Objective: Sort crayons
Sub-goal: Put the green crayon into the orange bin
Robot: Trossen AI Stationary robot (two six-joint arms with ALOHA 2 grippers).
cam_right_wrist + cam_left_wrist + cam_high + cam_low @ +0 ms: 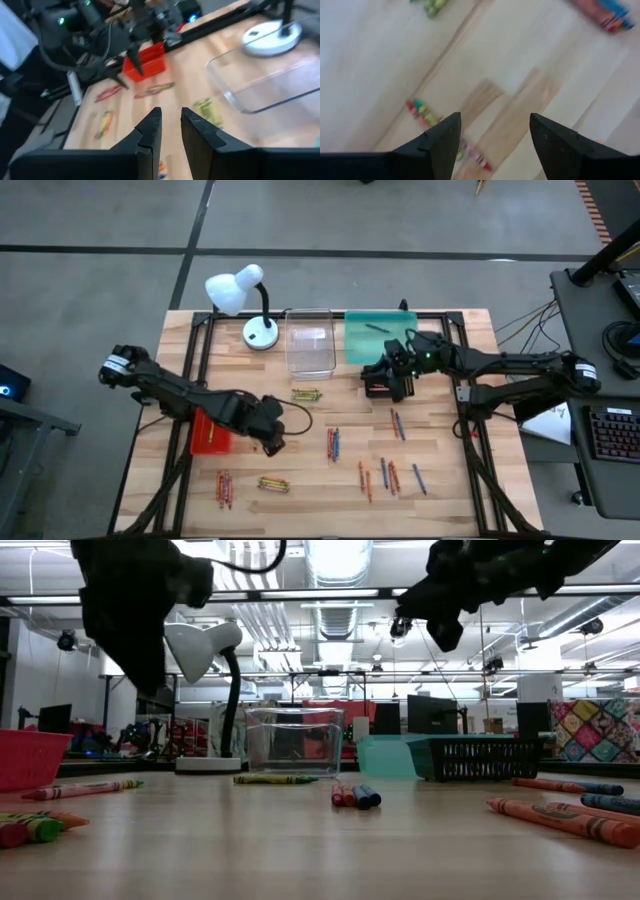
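Note:
Crayons lie loose on the wooden table: a yellow-green bunch (306,394), a red-blue bunch (333,442), another yellow bunch (273,483), red ones (225,488) and orange and blue ones (390,475). My left gripper (272,444) hangs open and pointing down just right of the red tray (210,432), over bare wood. A few crayons (427,115) lie on the table close below its fingers. My right gripper (171,130) is raised near the teal tray (378,335) and points almost level toward the table's left. A narrow gap shows between its fingers, with nothing in it.
A clear tray (310,350) stands at the back middle, with a white desk lamp (255,310) to its left. A black basket (480,755) stands beside the teal tray under the right arm. Bare table lies between the crayon bunches.

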